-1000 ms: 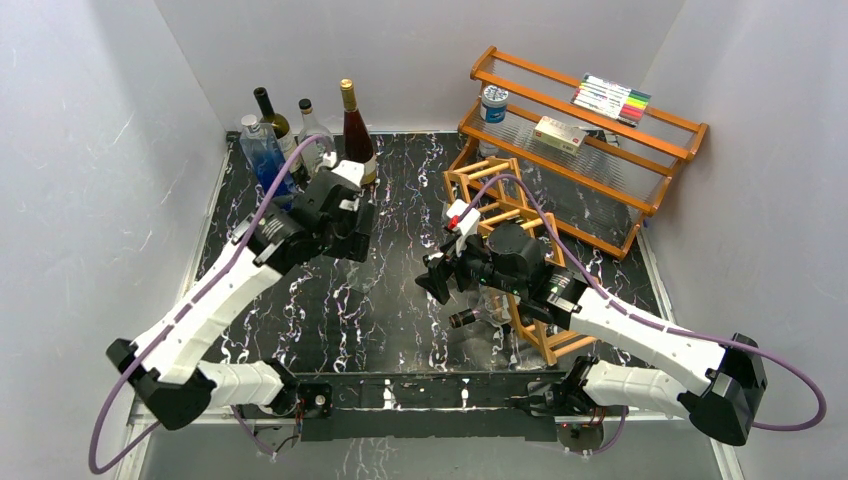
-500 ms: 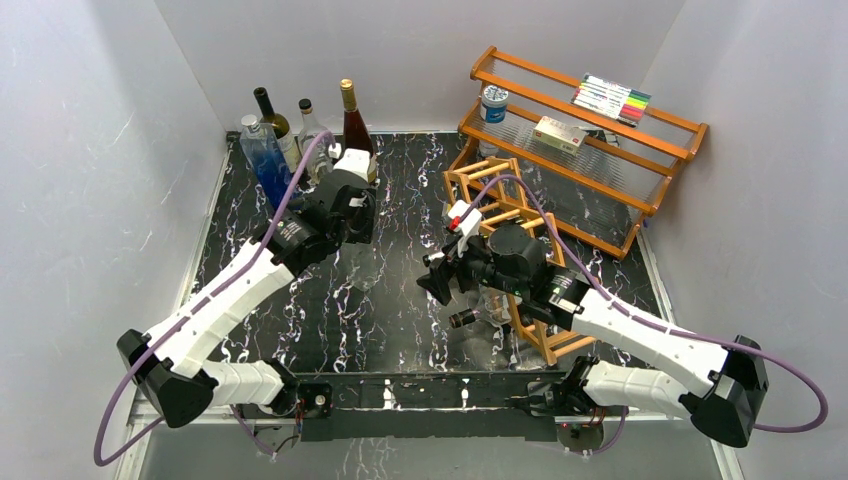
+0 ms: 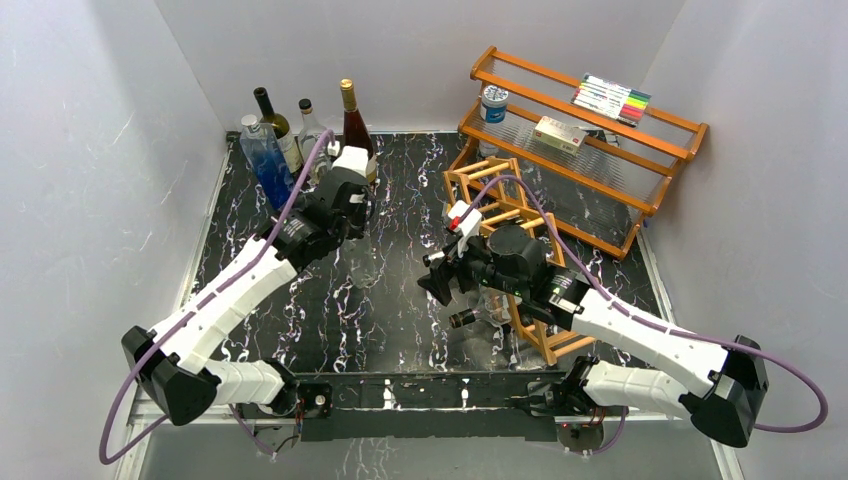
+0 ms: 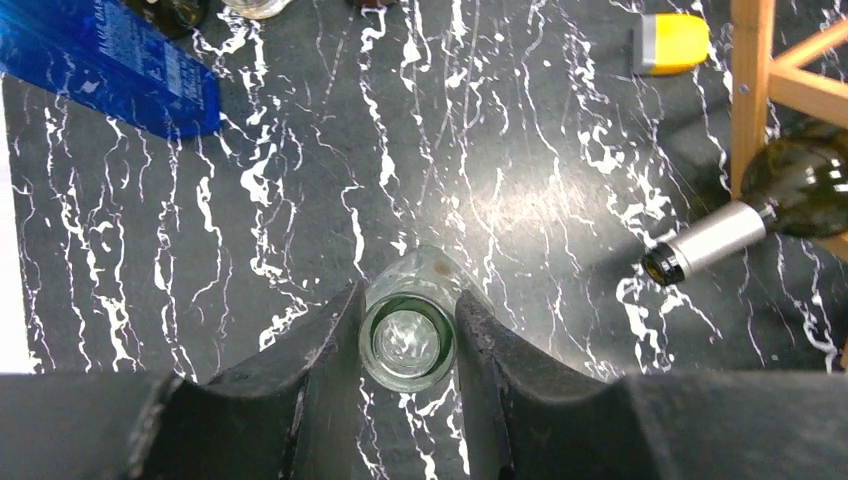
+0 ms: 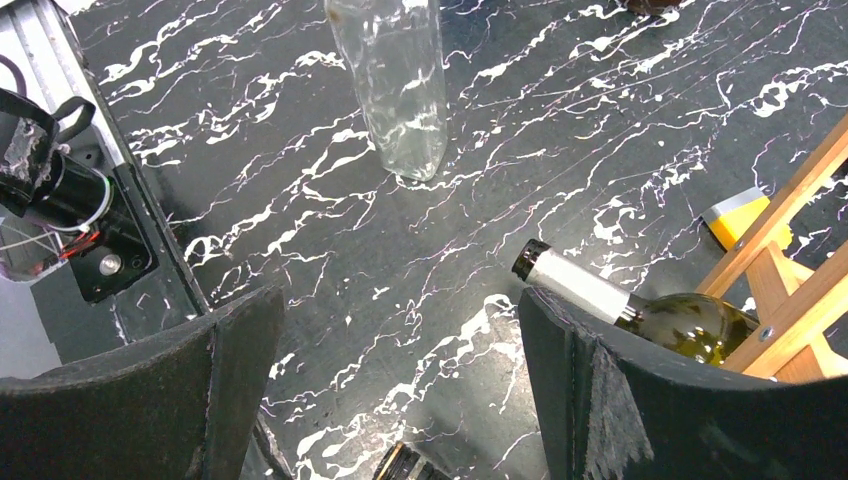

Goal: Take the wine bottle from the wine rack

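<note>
1. The left arm (image 3: 225,305) and right arm (image 3: 640,335) have white shells on the long links and black housings at the joints.
2. A purple cable (image 3: 290,195) runs along each arm, looping loose at the base.
3. The left hand (image 4: 408,295) and right hand (image 5: 395,300) have matte black fingers that are broad, tapering and grainy.
4. A white block (image 3: 350,160) tops each wrist — the right one bears a red mark.
</note>
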